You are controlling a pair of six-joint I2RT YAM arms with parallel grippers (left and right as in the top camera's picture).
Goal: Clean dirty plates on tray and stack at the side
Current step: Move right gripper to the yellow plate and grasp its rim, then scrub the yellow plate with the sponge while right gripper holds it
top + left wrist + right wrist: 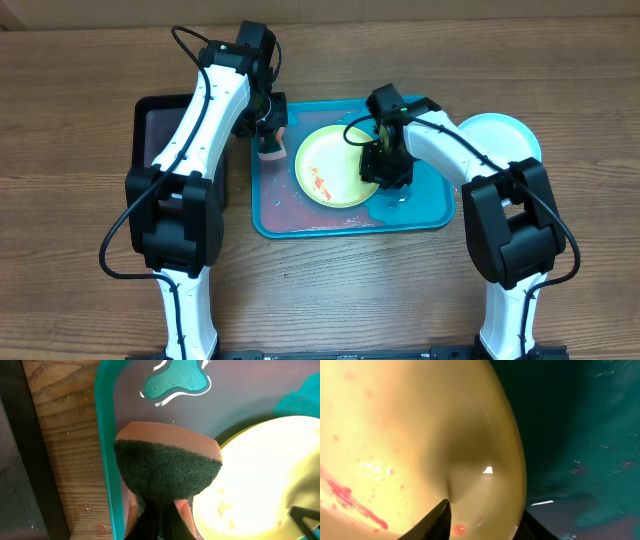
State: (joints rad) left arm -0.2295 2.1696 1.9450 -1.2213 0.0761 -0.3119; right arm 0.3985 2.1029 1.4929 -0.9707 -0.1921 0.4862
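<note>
The lime-green plate (335, 165), smeared red, lies in the middle of the tray (300, 218). The right gripper (385, 165) is open at its rim toward the tray's right side, with the fingertips cut off in the wrist view. The left gripper (268, 135), clamped on a sponge (273, 150), stands by the tray's left rim. An aqua plate (497, 133) off the tray's right end is partly hidden by the right arm (450, 150).

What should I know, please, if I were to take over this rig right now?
Left end effector: shut on the sponge, over the left side of the tray, beside the lime-green plate.
Right end effector: open at that plate's right rim.
Tray: wet, and holds only the lime-green plate, which shows red smears.
Aqua plate: on the table right of the tray; looks clean.
No white plate in view.
Left to do: scrub the lime-green plate, then stack it at the side.
</note>
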